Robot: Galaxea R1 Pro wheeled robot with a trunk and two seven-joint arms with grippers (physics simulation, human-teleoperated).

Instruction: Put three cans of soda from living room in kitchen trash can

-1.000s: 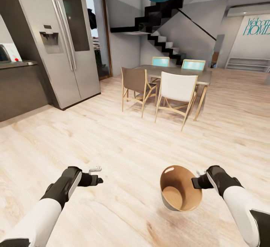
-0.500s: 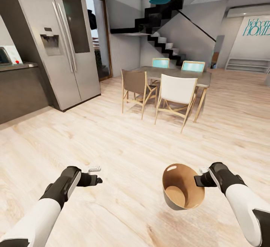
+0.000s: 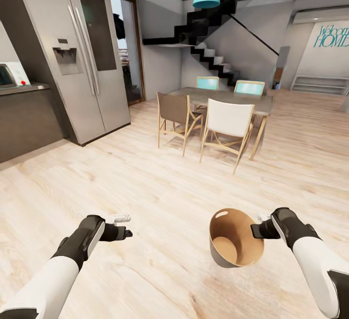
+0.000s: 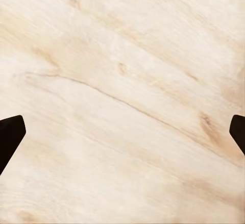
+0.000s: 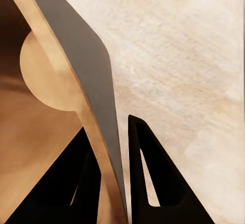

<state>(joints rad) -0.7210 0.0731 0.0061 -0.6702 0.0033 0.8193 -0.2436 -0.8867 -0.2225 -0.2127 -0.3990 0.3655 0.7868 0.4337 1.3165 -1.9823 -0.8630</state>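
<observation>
The trash can (image 3: 236, 239), light grey outside and coppery brown inside, hangs tilted above the wood floor at the lower right of the head view, its mouth towards me. My right gripper (image 3: 255, 231) is shut on its rim. In the right wrist view the two dark fingers (image 5: 148, 173) pinch the bin's wall (image 5: 87, 66), one inside and one outside. My left gripper (image 3: 124, 226) is open over bare floor, with nothing between its fingertips (image 4: 10, 137). The soda cans are out of view.
A steel double-door fridge (image 3: 87, 57) and a dark counter (image 3: 24, 115) stand at the left. A dining table (image 3: 228, 95) with several chairs sits ahead, with stairs (image 3: 213, 52) behind it. Open wood floor (image 3: 145, 173) lies between me and the table.
The bin in my right gripper has risen slightly and shifted a little right. The whole view has shifted slightly, so the camera moved. My left arm holds its pose.
</observation>
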